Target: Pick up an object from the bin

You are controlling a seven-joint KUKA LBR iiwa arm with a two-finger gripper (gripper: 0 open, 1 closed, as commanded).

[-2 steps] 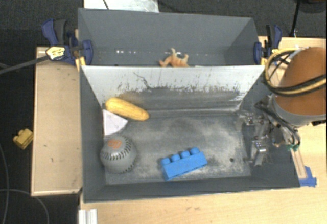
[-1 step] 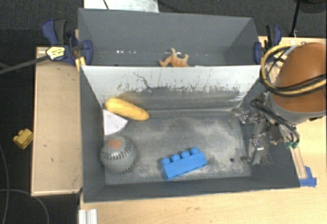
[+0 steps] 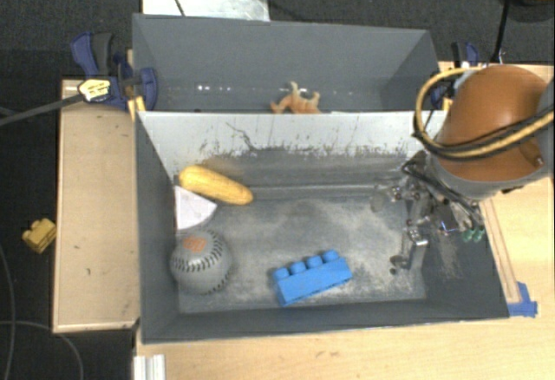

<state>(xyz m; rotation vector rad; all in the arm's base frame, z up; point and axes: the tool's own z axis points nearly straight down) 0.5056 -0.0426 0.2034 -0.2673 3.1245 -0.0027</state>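
**Grey bin, four loose items; hand at right end**

Grey metal bin (image 3: 286, 57), floor scuffed and mostly bare. Hand (image 3: 406, 241) sits low over bare floor at the right end, touching no item. Cannot tell how far it is open; nothing seen in it.

Nearest item: blue studded brick (image 3: 312, 276), lying flat near the front wall, about centre, apart from the hand. Judged light, rigid, hard plastic, somewhat slick. Best taken across its two long flat sides, not over the studs.

Far left: grey ball (image 3: 199, 261), yellow banana-shaped piece (image 3: 215, 185), white scrap (image 3: 192, 208) between them. Ball likely to roll if nudged.
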